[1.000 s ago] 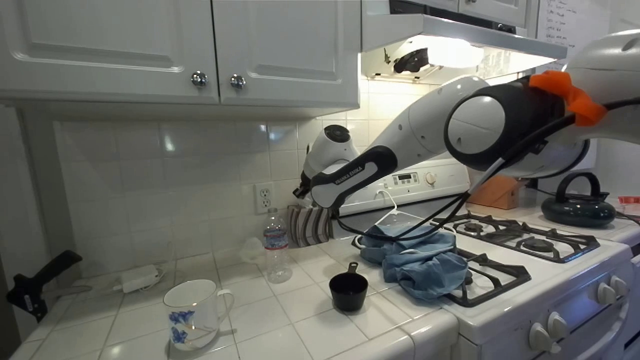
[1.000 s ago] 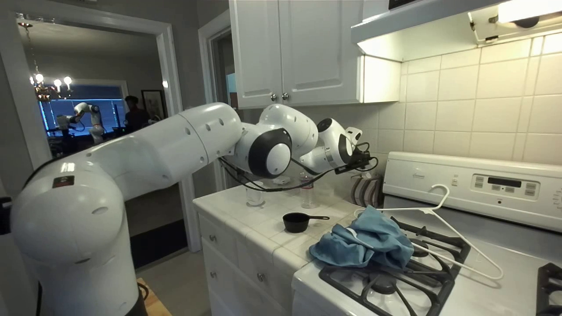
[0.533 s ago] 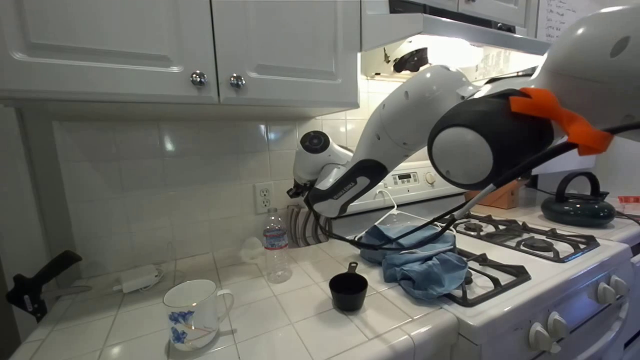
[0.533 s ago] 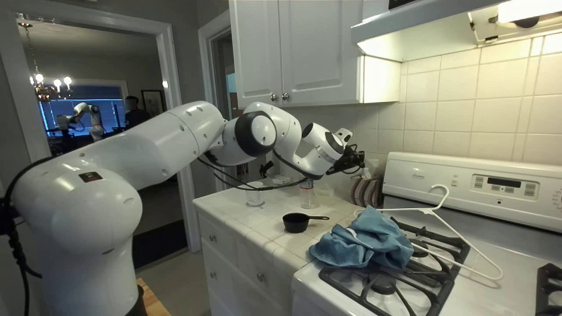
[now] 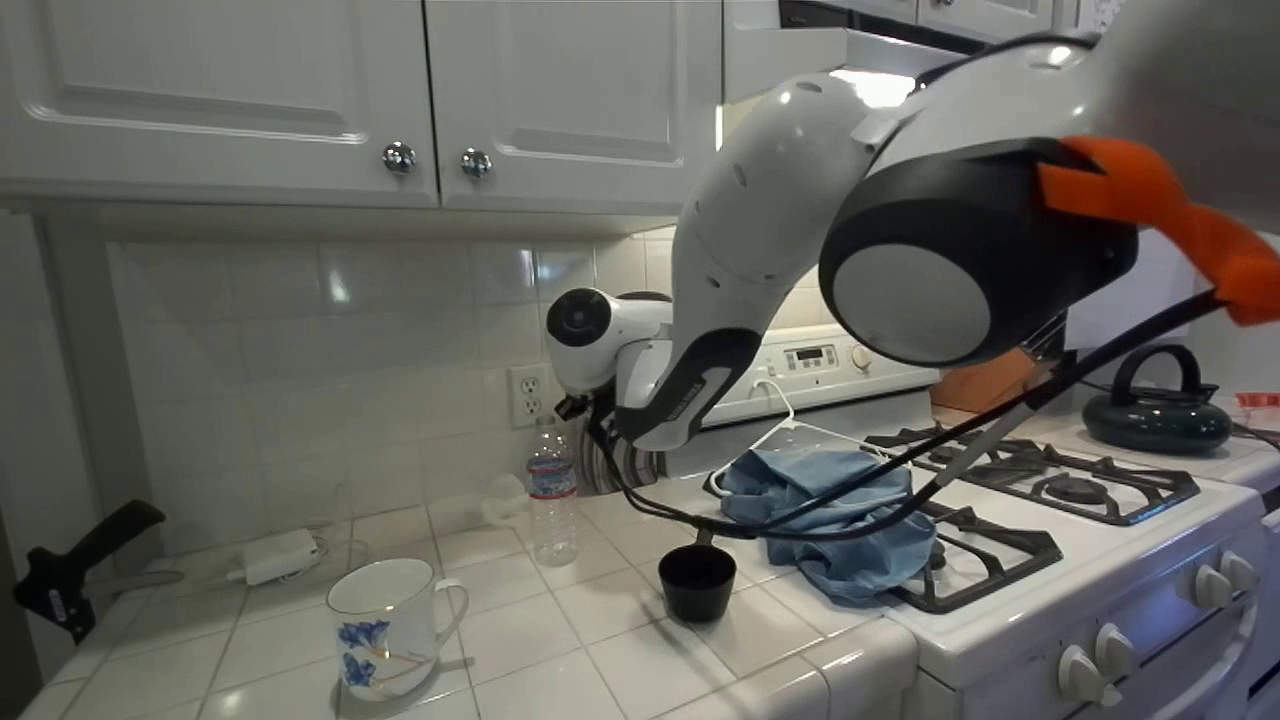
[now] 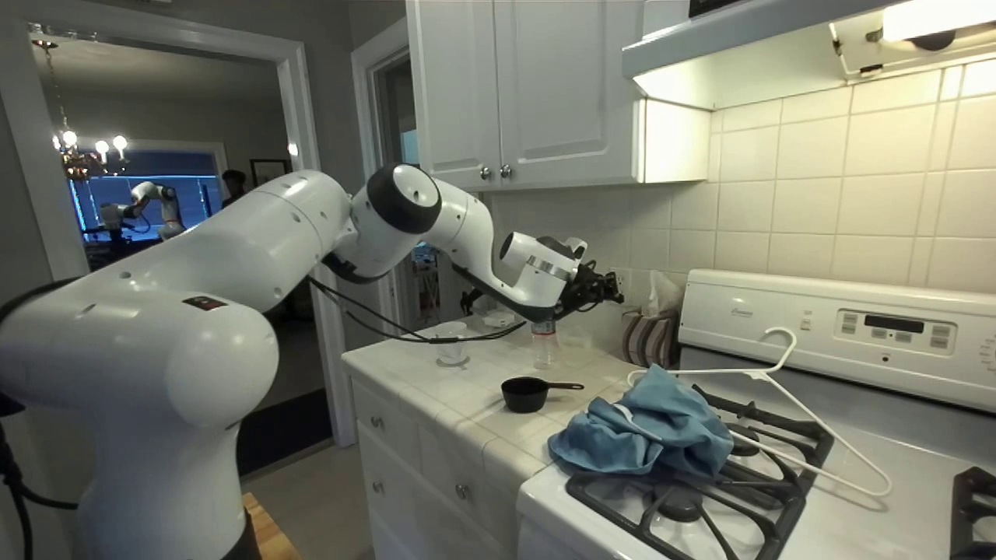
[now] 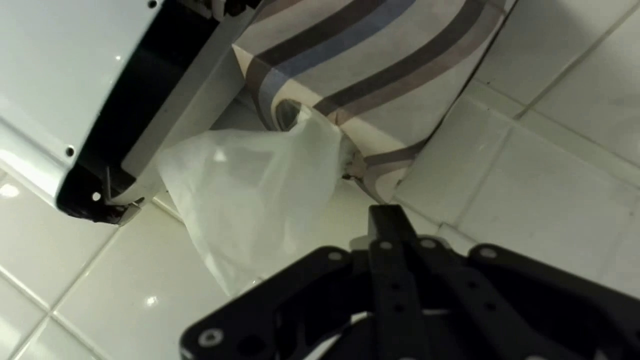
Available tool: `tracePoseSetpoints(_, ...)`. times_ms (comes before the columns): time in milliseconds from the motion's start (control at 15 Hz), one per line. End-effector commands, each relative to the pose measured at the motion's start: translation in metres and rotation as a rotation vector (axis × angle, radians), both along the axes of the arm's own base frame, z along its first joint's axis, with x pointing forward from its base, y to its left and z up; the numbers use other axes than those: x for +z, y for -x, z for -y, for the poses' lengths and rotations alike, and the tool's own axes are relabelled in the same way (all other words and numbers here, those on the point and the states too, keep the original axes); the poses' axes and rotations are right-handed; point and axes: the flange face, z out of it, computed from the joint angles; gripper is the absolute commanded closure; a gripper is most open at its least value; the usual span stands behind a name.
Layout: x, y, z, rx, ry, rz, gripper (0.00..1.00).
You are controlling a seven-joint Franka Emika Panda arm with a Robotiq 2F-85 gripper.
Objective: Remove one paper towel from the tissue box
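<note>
In the wrist view, nearest: your jaws, clenched, w/ nothing visible btwn them. Just past them, the paper towel (image 7: pixel 250 200) (thin, whitish) rises from the tissue box (image 7: pixel 370 65); an exterior view shows a gap btwn towel (image 6: pixel 663 294) & jaws, i.e. no contact. Progress (judged): approach stage, removal not yet begun. Left for you: spread the jaws, straddle the towel's loose part, grip, draw it fully clear of the box. Box is prob. light, so it may lift or tip w/ your pull.

Surface: the box stands on a white-tiled tabletop (image 5: pixel 540 655), near the wall (image 5: pixel 230 350) & just beside the gas stove (image 6: pixel 895 420). A clear bottle (image 5: pixel 553 500), upright, stands near the box; check that your arm (image 6: pixel 272 233) clears it, as the clearance can't be told here. A black meas. cup (image 5: pixel 697 585) stands farther toward the front edge; a floral mug (image 5: pixel 385 635) stands well apart from the box, & a white adapter (image 5: pixel 278 557) sits beyond it nr the wall. Mostly on the stove: a crumpled blue cloth (image 6: pixel 646 435), w/ a white hanger (image 6: pixel 753 374) partly hidden by it. None of these seems needed for your task.

Room: tiled wall behind w/ an outlet (image 5: pixel 528 395); white cabinets (image 5: pixel 230 90) above; a dark kettle (image 5: pixel 1157 415) past the stove. Farthest, thru the doorway (image 6: pixel 299 109): a lit chandelier (image 6: pixel 87 159), a 2nd robot arm (image 6: pixel 169 206) & part of a person (image 6: pixel 233 183), too dim for detail.
</note>
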Motion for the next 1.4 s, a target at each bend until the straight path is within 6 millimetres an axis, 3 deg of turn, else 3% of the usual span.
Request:
tracePoseSetpoints(0, 0.006, 0.032, -0.002, -0.02, 0.029, -0.021, 1.0)
tracePoseSetpoints(400, 0.014, 0.071, 0.023, -0.098, 0.014, 0.0, 1.0)
tracePoseSetpoints(600, 0.019, 0.074, 0.048, -0.069, 0.015, 0.002, 1.0)
tracePoseSetpoints(1000, 0.053, 0.076, 0.118, 0.063, 0.043, 0.118, 1.0)
tracePoseSetpoints(1067, 0.057, 0.076, 0.13, 0.082, 0.022, 0.132, 0.74)
tracePoseSetpoints(1133, 0.057, 0.076, 0.141, 0.099, 0.003, 0.13, 0.72)
tracePoseSetpoints(1333, 0.046, 0.076, 0.163, 0.133, -0.053, 0.098, 0.53)
